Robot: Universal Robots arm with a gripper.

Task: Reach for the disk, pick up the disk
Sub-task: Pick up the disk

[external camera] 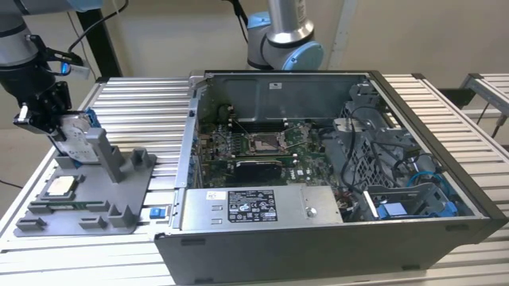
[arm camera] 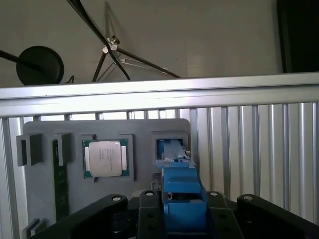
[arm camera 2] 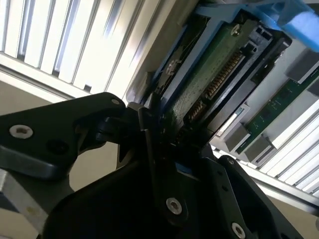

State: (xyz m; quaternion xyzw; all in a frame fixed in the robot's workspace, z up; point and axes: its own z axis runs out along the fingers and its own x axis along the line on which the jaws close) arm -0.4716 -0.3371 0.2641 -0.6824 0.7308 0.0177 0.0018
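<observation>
Gripper closed on the upright disk at the grey holder.

At the exterior view's left, the gripper (external camera: 56, 126) is clamped on the disk (external camera: 75, 140), which stands on its edge between the fingers. In the first wrist view its blue bracket (arm camera: 182, 196) sits tight between them, and the far end reaches a slot of the grey holder (external camera: 104, 202). Near the gripper and lower, a small square chip (external camera: 62, 186) lies in the holder. Well apart from the gripper, toward the exterior view's right, an open computer case (external camera: 318, 256) stands on the slatted table (external camera: 143, 101).

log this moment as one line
phase: grasp | end effector: closed on silver-grey rectangular disk in blue plastic bracket | pose: upright at grey plastic fixture
</observation>
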